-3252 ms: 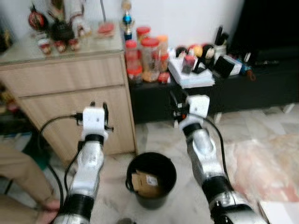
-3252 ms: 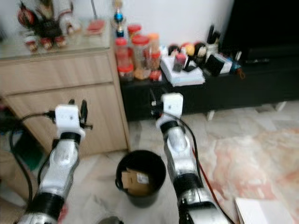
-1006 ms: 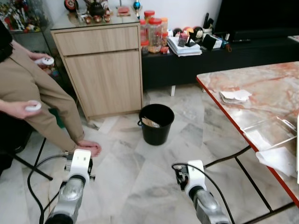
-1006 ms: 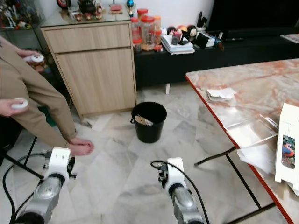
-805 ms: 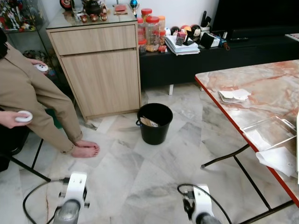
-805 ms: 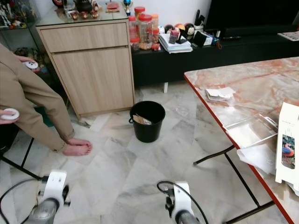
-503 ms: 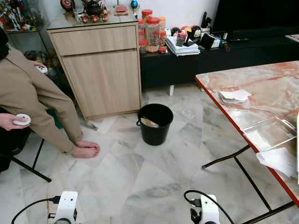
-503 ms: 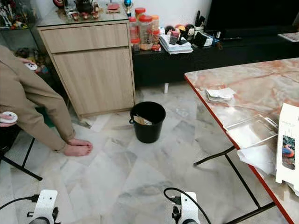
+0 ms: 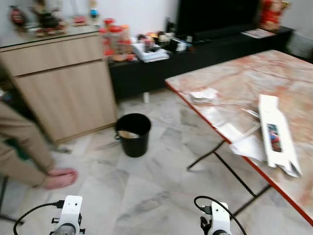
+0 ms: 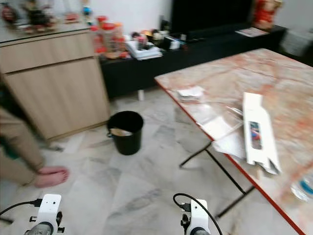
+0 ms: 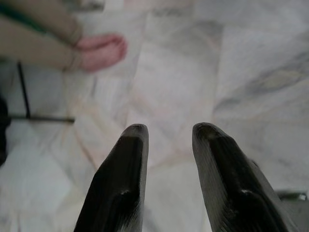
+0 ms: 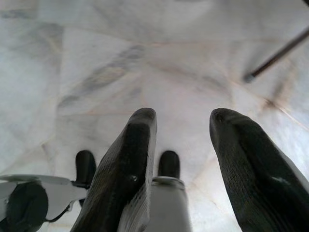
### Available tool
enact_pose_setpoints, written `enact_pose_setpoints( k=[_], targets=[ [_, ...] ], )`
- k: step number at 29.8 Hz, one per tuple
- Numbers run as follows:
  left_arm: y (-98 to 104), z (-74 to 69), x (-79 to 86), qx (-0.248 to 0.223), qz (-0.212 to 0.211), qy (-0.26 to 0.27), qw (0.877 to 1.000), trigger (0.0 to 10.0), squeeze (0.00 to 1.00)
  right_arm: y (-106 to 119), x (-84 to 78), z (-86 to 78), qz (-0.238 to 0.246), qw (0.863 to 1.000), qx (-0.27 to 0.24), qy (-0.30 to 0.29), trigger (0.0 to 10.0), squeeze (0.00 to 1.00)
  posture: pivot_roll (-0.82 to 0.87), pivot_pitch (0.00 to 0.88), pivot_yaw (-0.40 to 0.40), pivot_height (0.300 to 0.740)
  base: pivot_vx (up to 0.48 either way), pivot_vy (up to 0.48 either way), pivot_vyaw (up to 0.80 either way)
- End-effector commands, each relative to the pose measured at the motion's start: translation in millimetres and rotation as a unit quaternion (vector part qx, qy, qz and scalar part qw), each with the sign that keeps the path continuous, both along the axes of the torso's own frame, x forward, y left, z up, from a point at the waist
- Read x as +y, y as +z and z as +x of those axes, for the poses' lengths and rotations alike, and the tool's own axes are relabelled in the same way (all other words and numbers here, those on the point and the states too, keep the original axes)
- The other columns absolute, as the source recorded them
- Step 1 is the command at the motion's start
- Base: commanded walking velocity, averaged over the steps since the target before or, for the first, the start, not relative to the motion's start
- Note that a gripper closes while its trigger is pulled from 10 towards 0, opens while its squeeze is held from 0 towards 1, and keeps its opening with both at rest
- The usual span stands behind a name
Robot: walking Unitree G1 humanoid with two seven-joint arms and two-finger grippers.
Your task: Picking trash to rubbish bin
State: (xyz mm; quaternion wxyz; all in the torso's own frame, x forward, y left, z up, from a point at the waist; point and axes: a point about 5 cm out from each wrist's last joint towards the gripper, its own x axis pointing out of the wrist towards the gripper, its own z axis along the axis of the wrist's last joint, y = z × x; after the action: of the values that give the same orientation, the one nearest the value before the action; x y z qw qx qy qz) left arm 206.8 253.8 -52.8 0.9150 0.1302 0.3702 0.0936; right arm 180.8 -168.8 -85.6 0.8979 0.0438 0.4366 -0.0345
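A black rubbish bin (image 9: 133, 144) stands on the marble floor in front of a wooden cabinet, with brown cardboard inside it. On the marble table (image 9: 230, 73) at the right lie a folded white paper (image 9: 204, 94), a long white box (image 9: 275, 132) and flat sheets (image 9: 248, 147) at the near edge. Both arms hang low, their white wrist housings at the bottom of the eye views. My left gripper (image 11: 169, 133) is open over bare floor. My right gripper (image 12: 182, 121) is open too, holding nothing.
A seated person's bare foot (image 9: 61, 177) and tan trouser leg (image 9: 19, 147) are at the left, near my left arm. The wooden cabinet (image 9: 58, 93) and a low black bench (image 9: 195, 54) line the far wall. A black table leg (image 9: 215, 154) slants down to the floor.
The camera has swung to the right: the table now takes up the right half and the bin and person sit further left. Both arms stay low.
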Motion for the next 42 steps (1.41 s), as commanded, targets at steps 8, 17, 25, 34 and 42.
enact_pose_setpoints(
  k=[8, 17, 25, 34, 42],
  targets=[
    [-4.7, -9.0, 2.3, 0.018, 0.008, -0.005, 1.000, 10.0, 0.00, -3.2, 0.4, -6.3, -0.005, 1.000, 0.013, -0.006, 10.0, 0.00, 0.20, 0.000, 0.016, 0.740, 0.000, 0.000, -0.78],
    [-4.5, -8.8, 1.9, 0.016, 0.011, -0.010, 1.000, 10.0, 0.00, -3.7, -0.3, -7.3, -0.007, 1.000, 0.015, -0.010, 10.0, 0.00, 0.20, 0.000, 0.017, 0.740, 0.000, 0.000, -0.78],
    [-5.5, -10.0, 1.4, 0.021, 0.015, -0.014, 1.000, 10.0, 0.00, -2.4, 0.3, -4.3, -0.007, 1.000, 0.012, -0.007, 10.0, 0.00, 0.20, 0.000, 0.017, 0.740, 0.000, 0.000, -0.78],
    [-7.2, -11.6, -0.8, 0.032, 0.026, -0.037, 0.998, 10.0, 0.00, -2.9, 1.1, -5.4, -0.008, 1.000, 0.013, -0.005, 10.0, 0.00, 0.20, 0.000, 0.017, 0.740, 0.000, -0.060, -0.78],
    [-7.4, -11.5, -1.0, 0.034, 0.028, -0.038, 0.998, 10.0, 0.00, -3.7, 1.0, -7.0, -0.007, 1.000, 0.016, -0.007, 10.0, 0.00, 0.20, 0.000, 0.017, 0.740, 0.000, -0.100, -0.77]
  ],
)
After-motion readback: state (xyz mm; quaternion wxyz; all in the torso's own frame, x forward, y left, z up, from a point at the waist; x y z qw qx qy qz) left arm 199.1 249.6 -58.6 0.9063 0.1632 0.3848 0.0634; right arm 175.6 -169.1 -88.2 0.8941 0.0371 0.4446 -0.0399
